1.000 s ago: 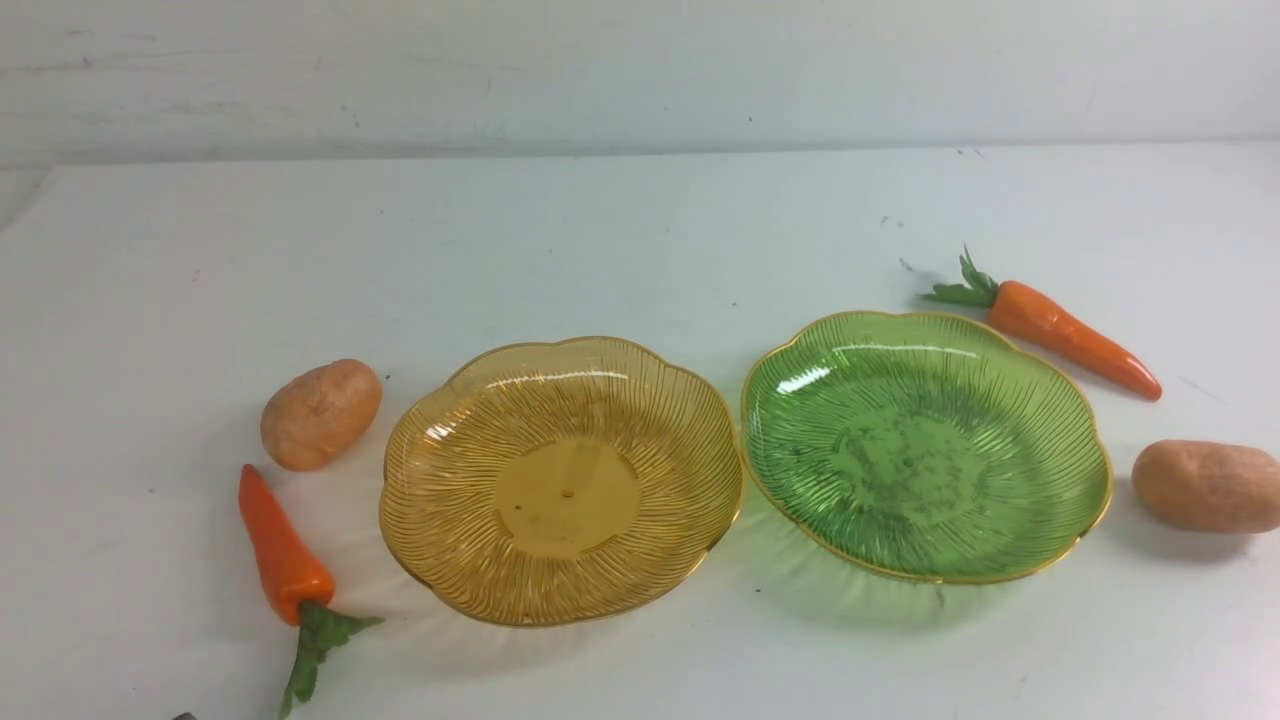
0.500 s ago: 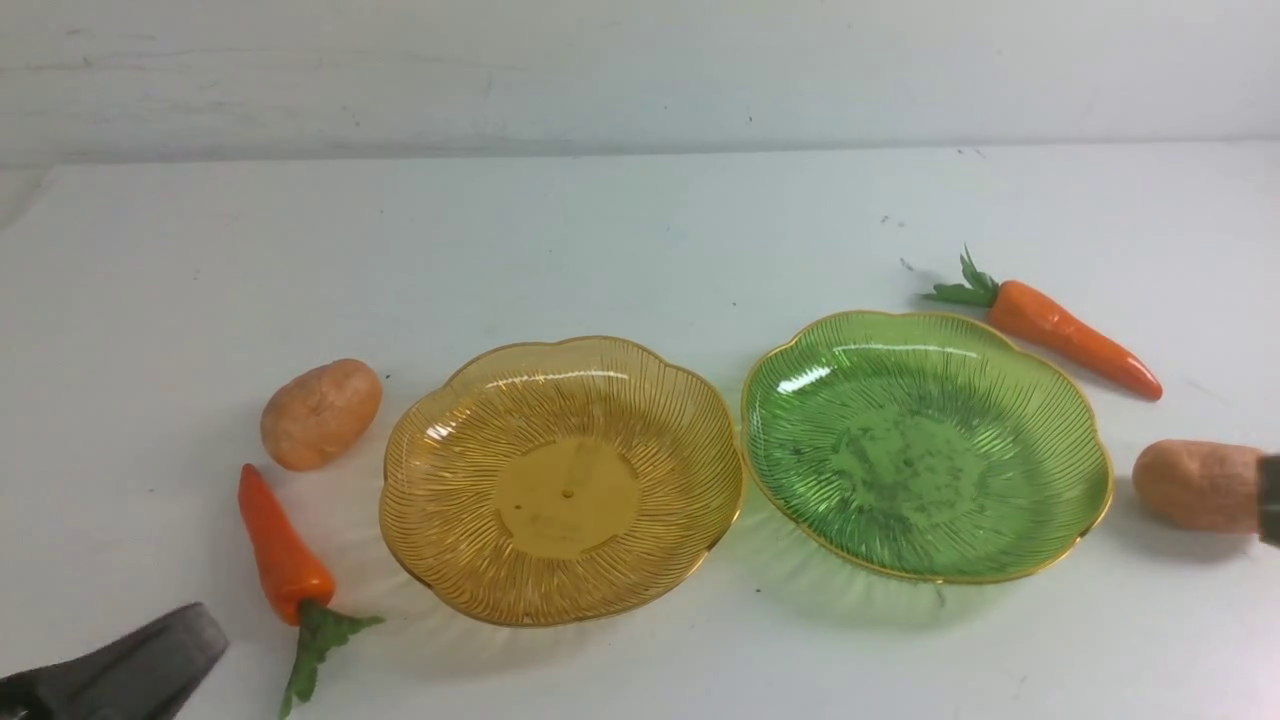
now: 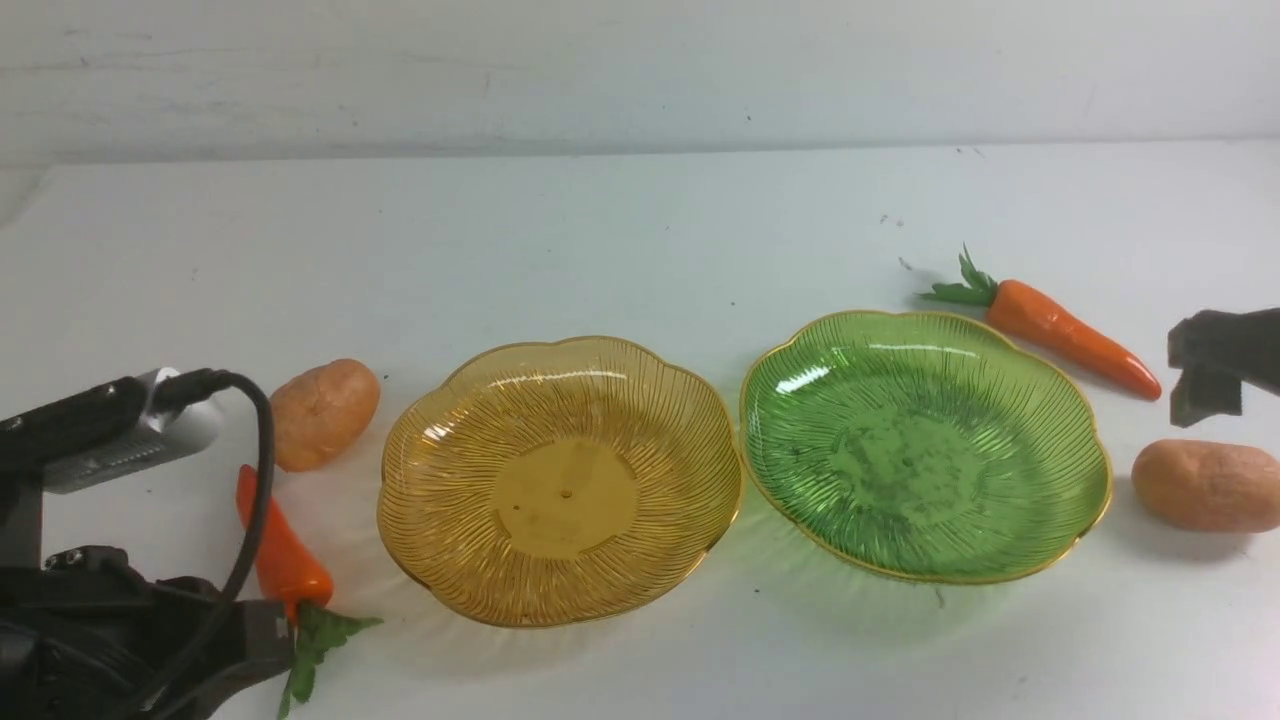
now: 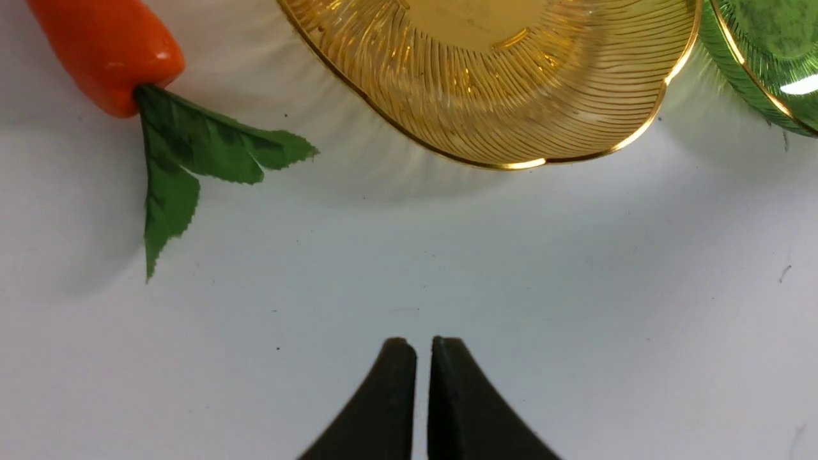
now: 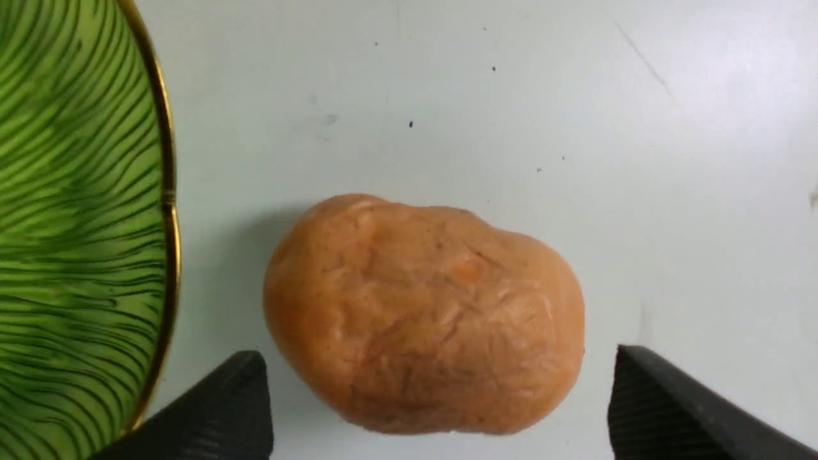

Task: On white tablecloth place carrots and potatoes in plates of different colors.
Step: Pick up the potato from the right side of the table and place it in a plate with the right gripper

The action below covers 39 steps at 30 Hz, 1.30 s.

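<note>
Right end effector [image 5: 438,355]: jaws spread wide above the right potato [image 5: 422,313], which lies on the white tablecloth [image 3: 640,240] just beside the green plate [image 3: 1010,545]. Risk: the rounded skin may squirt from a closing pinch, or a jaw may nudge the rim. Left end effector [image 4: 422,346]: pressed together, empty, near the short carrot [image 3: 283,550]. Since a second ago — both arms entered; vegetables unmoved.
</note>
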Each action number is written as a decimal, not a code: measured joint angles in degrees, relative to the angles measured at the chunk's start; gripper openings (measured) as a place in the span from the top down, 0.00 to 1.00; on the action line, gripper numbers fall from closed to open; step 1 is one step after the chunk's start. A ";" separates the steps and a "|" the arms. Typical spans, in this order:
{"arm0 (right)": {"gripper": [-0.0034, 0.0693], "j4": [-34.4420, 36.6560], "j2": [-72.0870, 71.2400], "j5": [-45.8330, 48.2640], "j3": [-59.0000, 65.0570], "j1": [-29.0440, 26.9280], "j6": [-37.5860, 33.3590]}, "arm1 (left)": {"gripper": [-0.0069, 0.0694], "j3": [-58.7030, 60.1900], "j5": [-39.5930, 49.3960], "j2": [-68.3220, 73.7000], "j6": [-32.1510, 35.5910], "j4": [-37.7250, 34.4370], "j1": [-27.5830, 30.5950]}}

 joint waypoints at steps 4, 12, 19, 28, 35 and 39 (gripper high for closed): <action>0.06 0.08 6.60 3.15 -4.50 0.00 -13.25 | 0.85 0.00 0.26 0.07 0.00 0.00 0.00; 0.16 -0.26 10.75 6.03 -6.75 0.00 -26.93 | 0.82 0.00 0.34 0.11 0.00 0.00 -0.05; 0.18 -0.68 11.64 7.90 -7.46 0.00 -28.12 | 0.82 0.00 0.34 0.11 0.00 0.00 -0.05; 0.18 -1.87 10.99 9.23 -7.53 0.28 -26.97 | 0.82 -0.02 0.34 0.11 0.61 0.00 -0.05; 0.19 -2.16 7.89 13.75 -12.28 0.18 -24.08 | 0.82 -0.02 0.34 0.11 1.67 0.00 -0.05; 0.20 0.87 5.01 14.42 -16.72 0.18 -21.82 | 0.82 -0.02 0.34 0.11 2.28 0.00 -0.05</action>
